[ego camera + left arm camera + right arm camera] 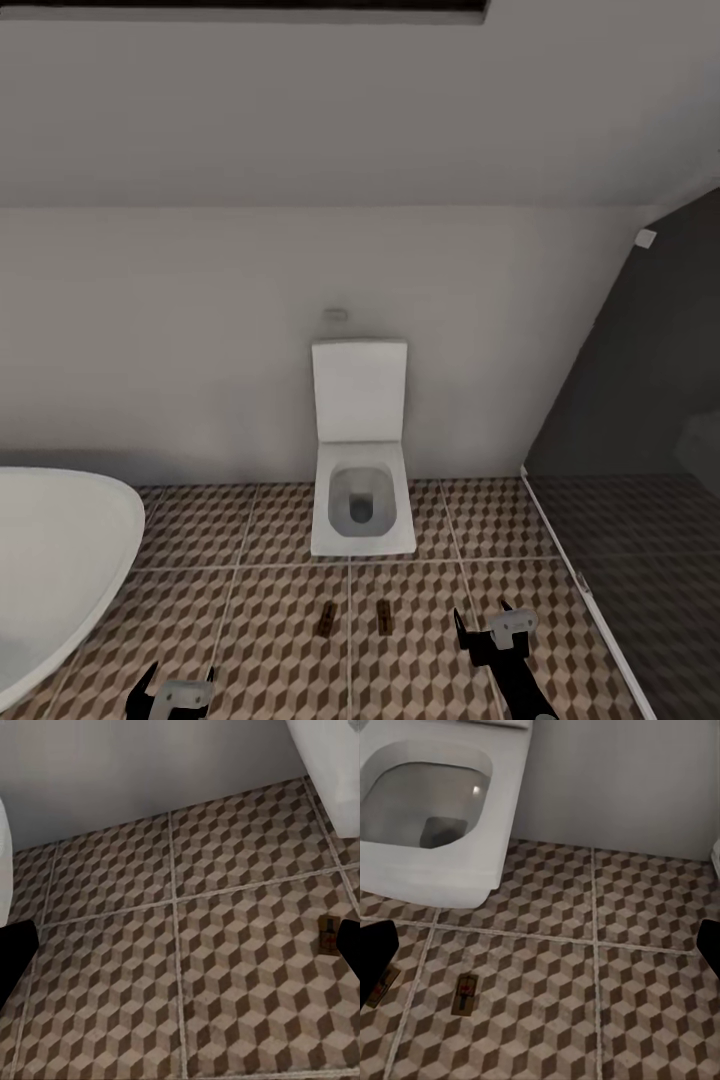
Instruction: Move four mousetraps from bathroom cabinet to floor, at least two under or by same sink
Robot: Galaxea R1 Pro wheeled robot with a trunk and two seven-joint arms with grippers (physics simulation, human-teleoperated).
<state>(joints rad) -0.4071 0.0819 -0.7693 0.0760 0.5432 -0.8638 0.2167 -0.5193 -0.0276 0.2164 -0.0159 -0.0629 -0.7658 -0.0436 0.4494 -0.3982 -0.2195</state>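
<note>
No writing is legible anywhere. Two mousetraps lie side by side on the bathroom floor, just before the open toilet. Left pincer and right pincer seem spread, both empty. One bathtub stands at left.

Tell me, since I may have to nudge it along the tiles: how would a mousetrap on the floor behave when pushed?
The small flat tan wooden mousetrap lies flush on the cube-patterned tiled floor, so it should slide, not roll or tip. It looks stiff and probably light. Its thin profile may make it awkward for a claw to get under.
</note>
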